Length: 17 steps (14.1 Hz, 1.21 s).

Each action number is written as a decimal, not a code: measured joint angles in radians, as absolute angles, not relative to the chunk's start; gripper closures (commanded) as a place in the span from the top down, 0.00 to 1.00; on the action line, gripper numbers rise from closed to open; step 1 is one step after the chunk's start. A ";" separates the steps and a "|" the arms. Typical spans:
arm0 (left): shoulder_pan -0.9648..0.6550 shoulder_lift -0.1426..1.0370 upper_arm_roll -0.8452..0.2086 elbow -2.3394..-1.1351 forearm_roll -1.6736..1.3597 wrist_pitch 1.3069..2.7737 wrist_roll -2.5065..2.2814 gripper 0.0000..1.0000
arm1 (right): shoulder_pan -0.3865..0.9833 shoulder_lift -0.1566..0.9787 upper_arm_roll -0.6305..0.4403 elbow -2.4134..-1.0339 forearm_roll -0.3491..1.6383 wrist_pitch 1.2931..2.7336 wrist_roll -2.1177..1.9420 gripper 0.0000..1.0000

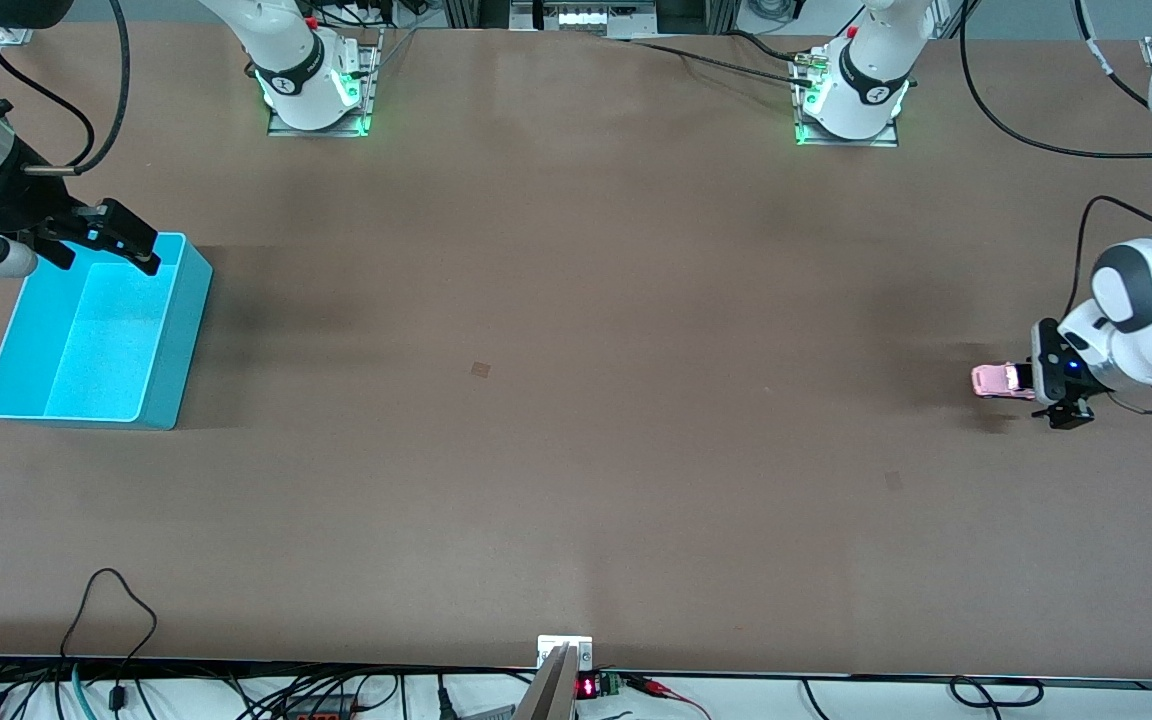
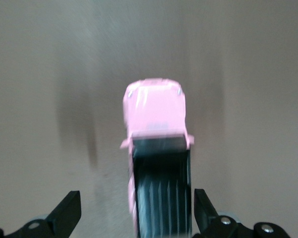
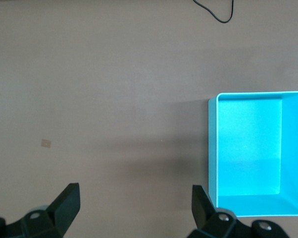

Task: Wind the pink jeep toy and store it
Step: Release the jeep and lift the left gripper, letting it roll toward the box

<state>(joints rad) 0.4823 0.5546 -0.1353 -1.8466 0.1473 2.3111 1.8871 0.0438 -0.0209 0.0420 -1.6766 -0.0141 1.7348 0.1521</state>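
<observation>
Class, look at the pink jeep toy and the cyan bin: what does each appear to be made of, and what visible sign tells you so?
Pink jeep toy: probably moulded plastic with a smooth, slightly glossy pink body; its black rear roof panel is ribbed. Painted metal cannot be ruled out.
Cyan bin: seemingly rigid plastic, judging by its thin uniform walls, rounded corners and soft sheen inside.

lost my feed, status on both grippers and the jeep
Left gripper open around pink jeep toy on table. Right gripper open high above table, beside cyan bin. Path between unobstructed.

Robot lab; bolted arm bases point(image 1: 316, 85)
</observation>
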 measured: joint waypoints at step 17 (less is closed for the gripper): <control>0.188 0.421 -0.199 -1.357 0.147 1.431 0.826 1.00 | 0.044 -0.021 0.042 -1.676 -0.014 1.736 0.152 1.00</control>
